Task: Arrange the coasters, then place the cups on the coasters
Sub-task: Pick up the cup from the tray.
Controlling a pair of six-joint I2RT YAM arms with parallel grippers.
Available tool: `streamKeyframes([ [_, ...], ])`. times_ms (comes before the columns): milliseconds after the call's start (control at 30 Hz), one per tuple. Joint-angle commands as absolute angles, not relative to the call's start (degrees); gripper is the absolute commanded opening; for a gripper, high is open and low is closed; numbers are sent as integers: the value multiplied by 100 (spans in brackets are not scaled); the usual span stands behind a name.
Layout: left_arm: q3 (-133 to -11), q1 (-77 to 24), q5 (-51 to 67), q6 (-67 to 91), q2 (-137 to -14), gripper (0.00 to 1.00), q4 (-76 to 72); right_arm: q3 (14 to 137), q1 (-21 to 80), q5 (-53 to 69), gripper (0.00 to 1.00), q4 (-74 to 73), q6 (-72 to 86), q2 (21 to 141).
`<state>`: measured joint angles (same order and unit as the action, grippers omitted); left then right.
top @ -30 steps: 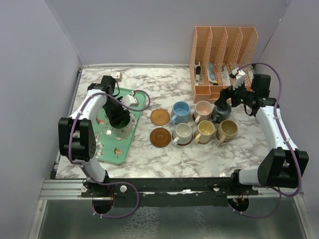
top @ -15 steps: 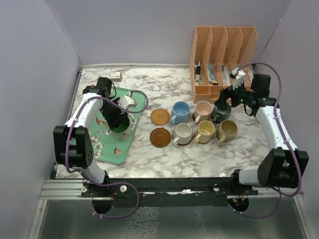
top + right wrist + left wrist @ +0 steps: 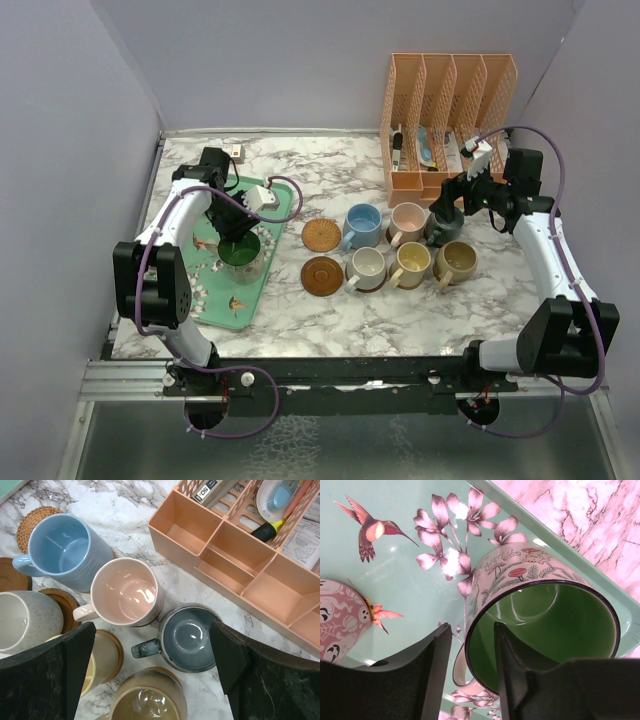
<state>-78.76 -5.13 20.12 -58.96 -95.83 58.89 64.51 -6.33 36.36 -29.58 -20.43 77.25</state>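
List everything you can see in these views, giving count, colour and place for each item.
mugs on the table: six; blue, pink, dark grey-teal, cream, yellow, tan; two rows, right of centre
green-lined mug: one; floral outside; on the tray
patterned mug: one; reddish-pink; on the tray, partly in view
bare coasters: two; woven tan, dark brown; left of the mugs
coasters under mugs: count unclear; brown; front row
tray: one; mint-green; left
organiser: one; peach; back right
small white object: one; back left
table: one; white-grey marble
left gripper: black; astride the green-lined mug's rim
right gripper: black; open above the dark grey-teal mug
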Motion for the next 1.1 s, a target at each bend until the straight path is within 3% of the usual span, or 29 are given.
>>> streamKeyframes([
  [0,-7918,-553,2088,-6038,-9642,39,5944,6460,-615,3744,98,-2979,-2073,7823],
  [667,-8139,-747,1344,-5722,-9442,1,6222,6459,-615,3779,98,-2995,-2070,7853],
  [1067,-8953,-1114,1339,-4551,-9126,0,6704,6463,-615,3788,98,-3006,-2070,7811],
])
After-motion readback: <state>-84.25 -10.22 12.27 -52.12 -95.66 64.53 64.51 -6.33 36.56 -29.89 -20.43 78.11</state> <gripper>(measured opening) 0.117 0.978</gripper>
